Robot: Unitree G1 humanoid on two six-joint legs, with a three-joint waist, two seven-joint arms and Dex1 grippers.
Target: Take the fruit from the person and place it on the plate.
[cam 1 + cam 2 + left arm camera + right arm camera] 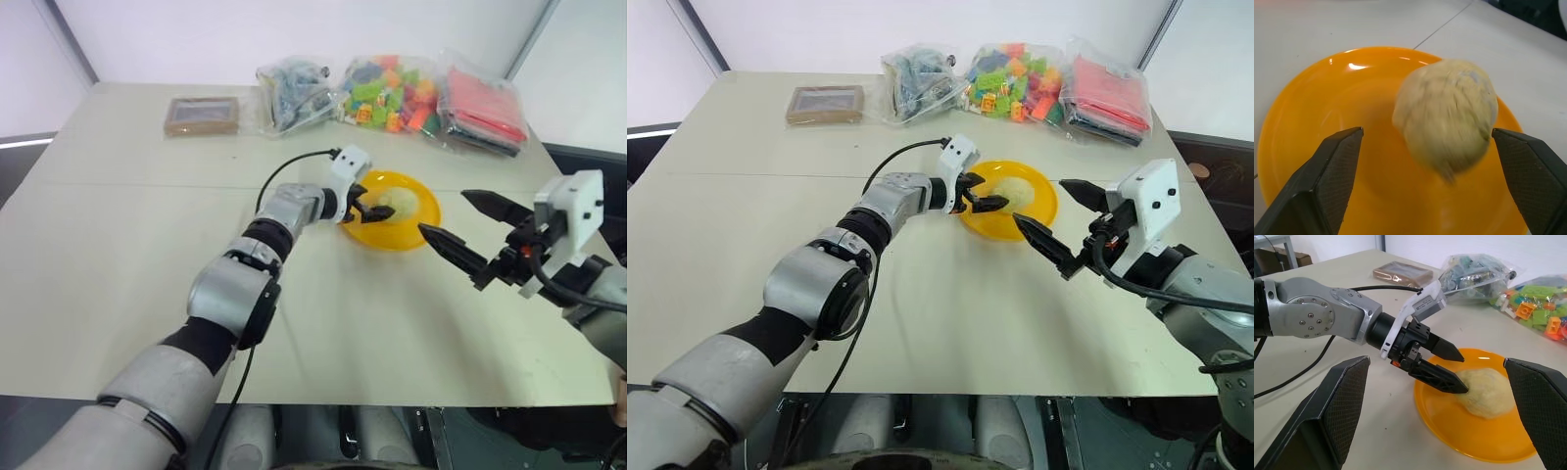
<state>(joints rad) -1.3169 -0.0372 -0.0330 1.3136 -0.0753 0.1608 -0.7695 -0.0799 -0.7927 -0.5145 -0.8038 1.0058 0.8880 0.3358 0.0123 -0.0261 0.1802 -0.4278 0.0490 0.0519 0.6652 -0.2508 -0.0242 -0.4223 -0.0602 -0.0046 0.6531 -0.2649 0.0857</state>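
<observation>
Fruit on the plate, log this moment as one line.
fruit: in plate | left end effector: open, at fruit | right end effector: open, beside plate

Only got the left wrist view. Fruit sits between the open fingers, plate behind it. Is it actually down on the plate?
Observer: Yes. The right wrist view shows the fruit lying in the plate, with the left gripper open beside it.
Operator: Where's the right arm?
Observer: The right gripper hangs open and empty above the table, by the plate's right edge.
Operator: Clutter nearby?
Observer: A bag of toy blocks lies at the table's far edge, apart from the plate.
</observation>
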